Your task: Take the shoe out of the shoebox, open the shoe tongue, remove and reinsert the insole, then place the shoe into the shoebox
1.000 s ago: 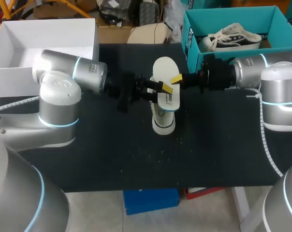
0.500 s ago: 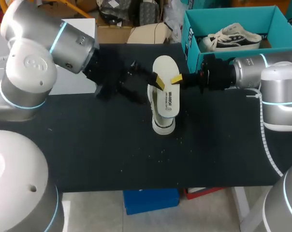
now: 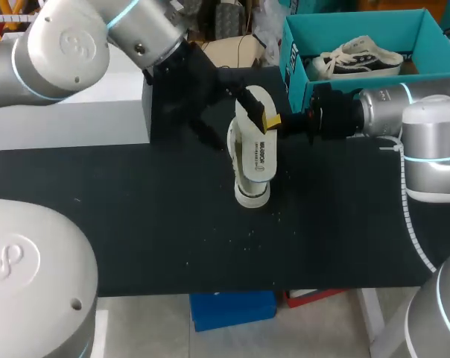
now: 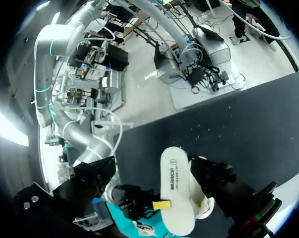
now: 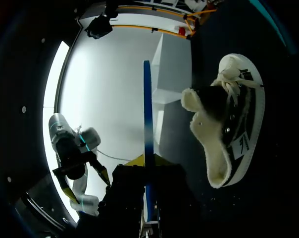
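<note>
White insole (image 3: pixel 256 149), clamped at one edge between the fingers of the right gripper (image 3: pixel 272 120) and held over the shoe (image 3: pixel 252 195) on the black desk (image 3: pixel 173 224) outside the teal shoebox (image 3: pixel 296 74), apparently aligned for reinsertion; the left gripper (image 3: pixel 243 95) hovers alongside, its jaws wide open.

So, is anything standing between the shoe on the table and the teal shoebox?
Yes: the right arm stretches along the front wall of the shoebox, its claw holding the insole over the shoe. Another shoe already lies inside.
</note>
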Robot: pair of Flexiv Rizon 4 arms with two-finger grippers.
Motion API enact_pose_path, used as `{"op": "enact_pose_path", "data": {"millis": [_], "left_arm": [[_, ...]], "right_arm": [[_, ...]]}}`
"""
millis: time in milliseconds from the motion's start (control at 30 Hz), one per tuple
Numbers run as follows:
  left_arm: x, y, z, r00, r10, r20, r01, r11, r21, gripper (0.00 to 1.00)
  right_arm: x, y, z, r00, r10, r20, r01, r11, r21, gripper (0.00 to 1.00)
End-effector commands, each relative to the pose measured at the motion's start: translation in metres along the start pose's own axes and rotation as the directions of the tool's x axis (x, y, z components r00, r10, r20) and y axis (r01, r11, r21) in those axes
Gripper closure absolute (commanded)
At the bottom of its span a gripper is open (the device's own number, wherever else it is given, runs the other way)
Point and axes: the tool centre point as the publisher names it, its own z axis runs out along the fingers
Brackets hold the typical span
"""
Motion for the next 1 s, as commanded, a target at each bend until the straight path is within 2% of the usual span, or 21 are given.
{"op": "enact_pose_path", "data": {"millis": [33, 267, 467, 600, 867, 1000], "left_arm": [[-0.009, 0.006, 0.0, 0.774, -0.022, -0.633, 0.069, 0.996, 0.05, 0.0], [-0.015, 0.003, 0.003, 0.818, -0.018, -0.575, 0.02, 1.0, -0.003, 0.0], [-0.022, 0.001, 0.0, 0.844, -0.022, -0.536, -0.044, 0.993, -0.11, 0.0], [-0.023, 0.002, -0.001, 0.882, 0.0, -0.471, -0.109, 0.973, -0.203, 0.0], [-0.014, 0.008, 0.013, 0.912, -0.047, -0.407, -0.037, 0.98, -0.196, 0.0], [-0.013, 0.016, 0.016, 0.908, -0.087, -0.411, 0.009, 0.982, -0.188, 0.0]], "right_arm": [[0.0, 0.0, 0.001, 1.0, 0.0, 0.001, 0.0, 1.0, 0.0, 1.0], [0.0, 0.0, 0.001, 1.0, 0.0, 0.001, 0.0, 1.0, 0.0, 1.0], [0.0, 0.0, 0.001, 1.0, 0.0, 0.001, 0.0, 1.0, 0.0, 1.0], [0.0, 0.0, 0.001, 1.0, 0.0, 0.001, 0.0, 1.0, 0.0, 1.0], [0.0, 0.0, 0.001, 1.0, 0.0, 0.001, 0.0, 1.0, 0.0, 1.0], [0.0, 0.0, 0.001, 1.0, 0.0, 0.001, 0.0, 1.0, 0.0, 1.0]]}}
